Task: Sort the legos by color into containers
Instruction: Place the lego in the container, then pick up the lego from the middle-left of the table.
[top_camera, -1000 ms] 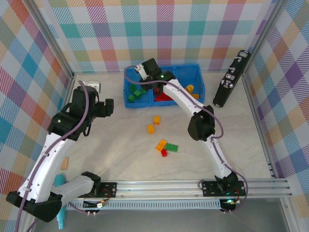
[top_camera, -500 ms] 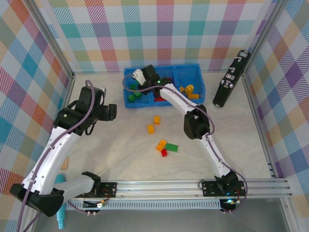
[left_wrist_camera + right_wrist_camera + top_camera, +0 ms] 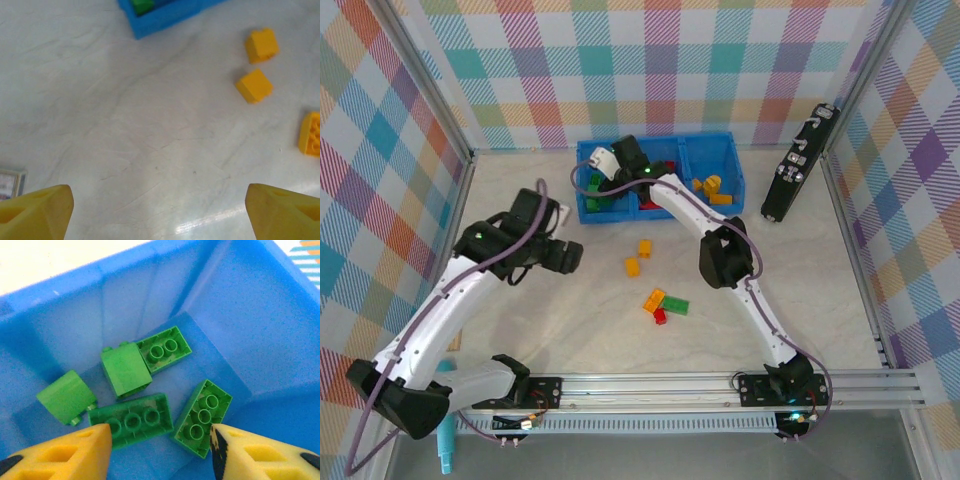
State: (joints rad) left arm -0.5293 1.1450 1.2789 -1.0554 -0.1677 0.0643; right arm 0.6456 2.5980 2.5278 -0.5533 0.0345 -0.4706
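Your blue tray sits upper centre; the right gripper hangs spread and empty over its left compartment, where green legos lie. Your left gripper, fingers wide, looks down on orange bricks at upper right, likely lining up a pick.

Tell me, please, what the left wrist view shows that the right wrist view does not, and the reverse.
Left wrist view: the pale table top with two small yellow-orange plastic bricks lying apart, part of a third at the right edge, and the open left gripper. Right wrist view: five green plastic bricks lying in one compartment, below the open right gripper. Both: the rectangular blue plastic tray with green inside it.
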